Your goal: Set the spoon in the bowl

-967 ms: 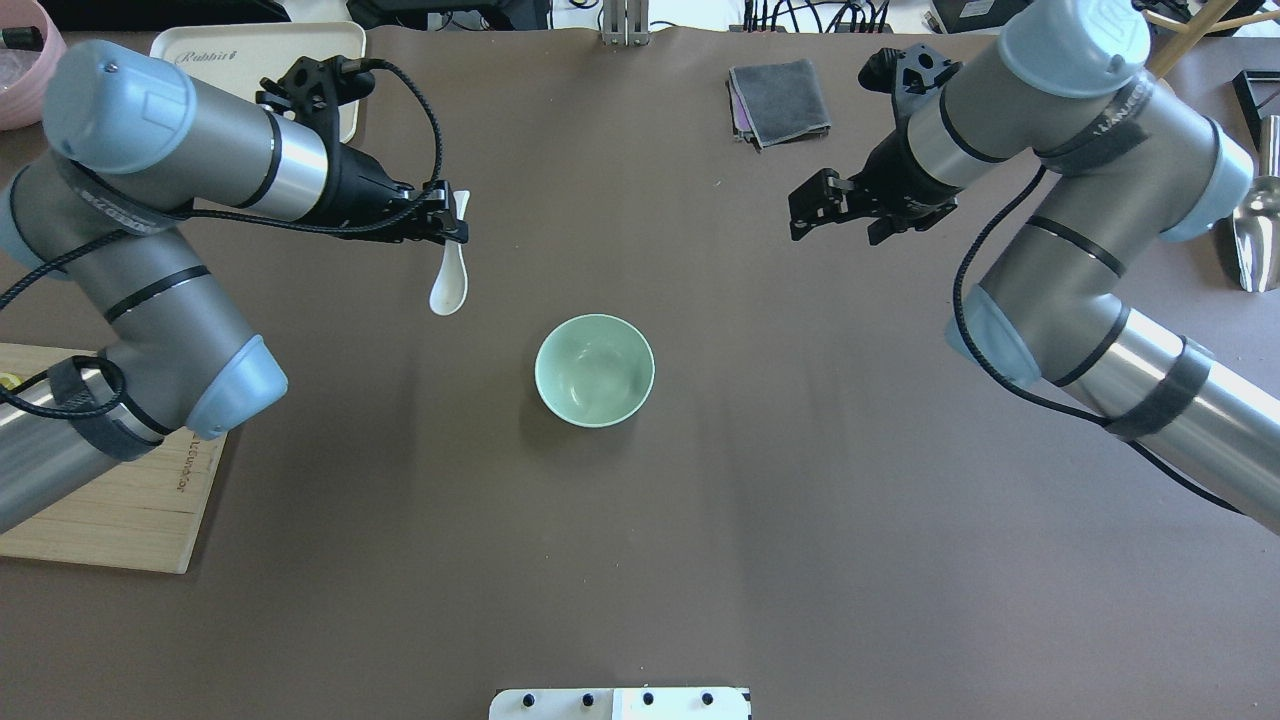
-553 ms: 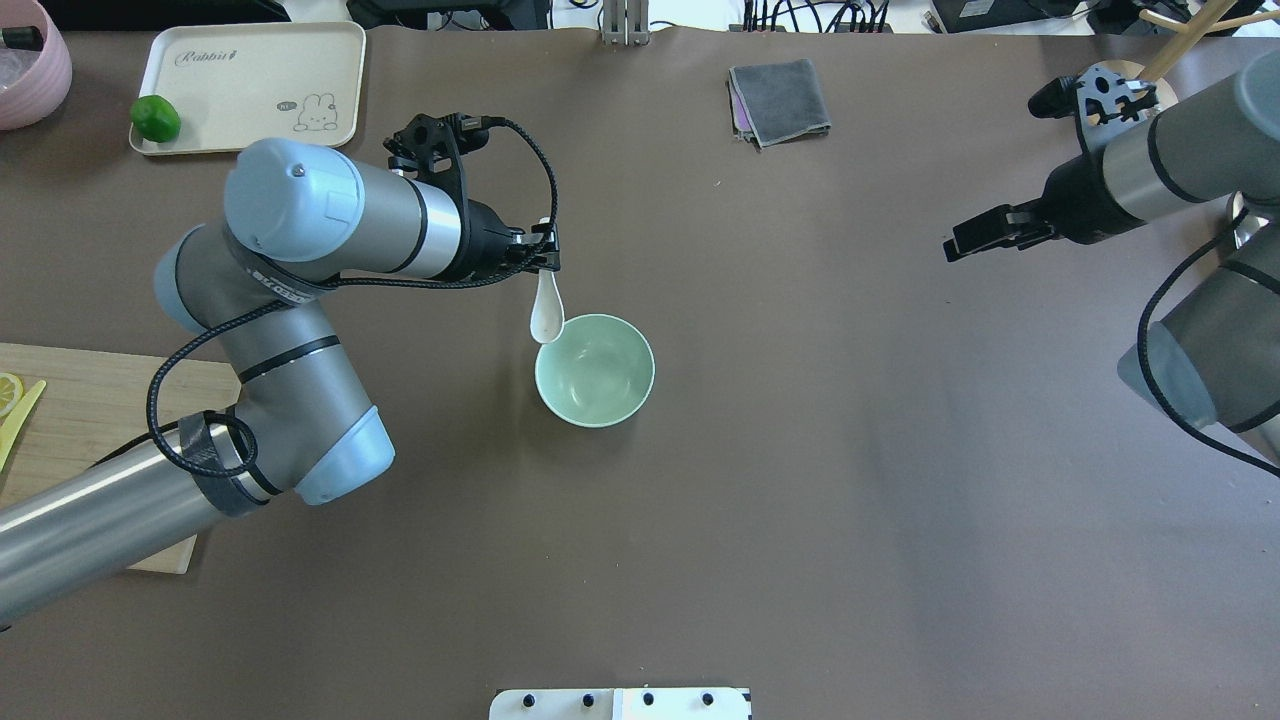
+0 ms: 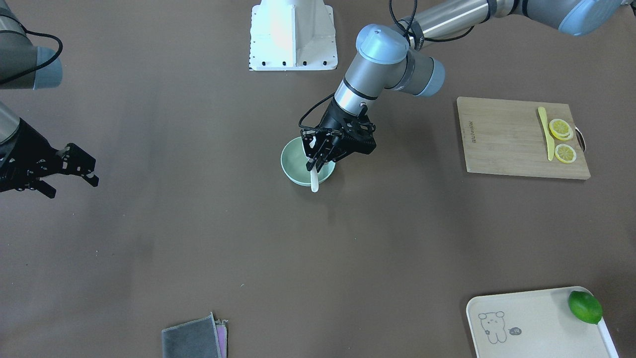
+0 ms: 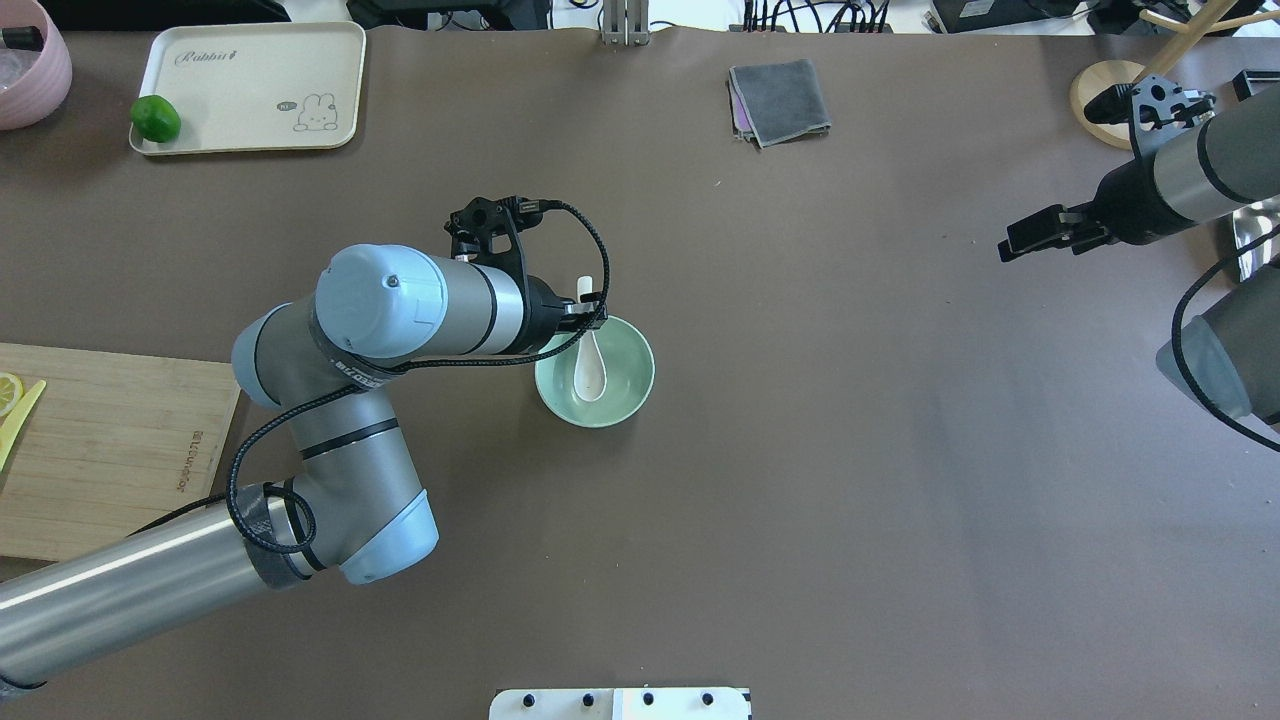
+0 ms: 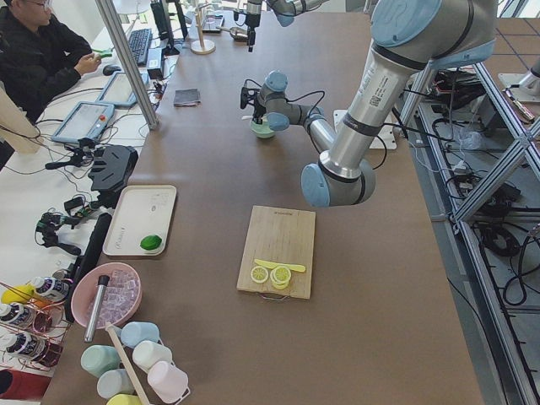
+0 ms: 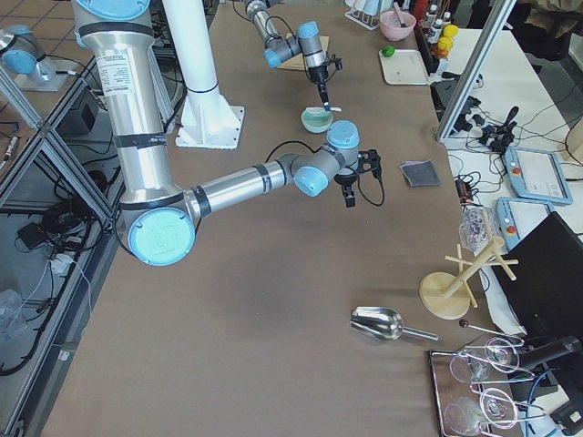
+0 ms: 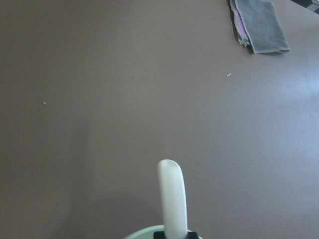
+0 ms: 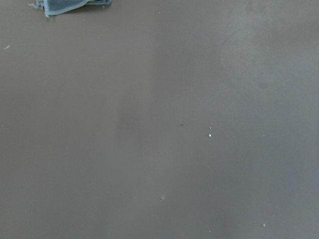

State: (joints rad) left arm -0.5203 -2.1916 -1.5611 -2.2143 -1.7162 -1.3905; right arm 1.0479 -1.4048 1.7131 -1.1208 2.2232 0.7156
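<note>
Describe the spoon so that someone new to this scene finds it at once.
Find the pale mint-green bowl in the middle of the brown table. The spoon hangs scoop-down over its inside, handle clamped in the left gripper. It is short, thick and glossy white, unlike the thin yellow knife on the cutting board.

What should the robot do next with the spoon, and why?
Probably lower a touch, then open the jaws. The left gripper holds the spoon by its handle, and the scoop hangs inside the rim of the bowl, so letting go should drop it in.
</note>
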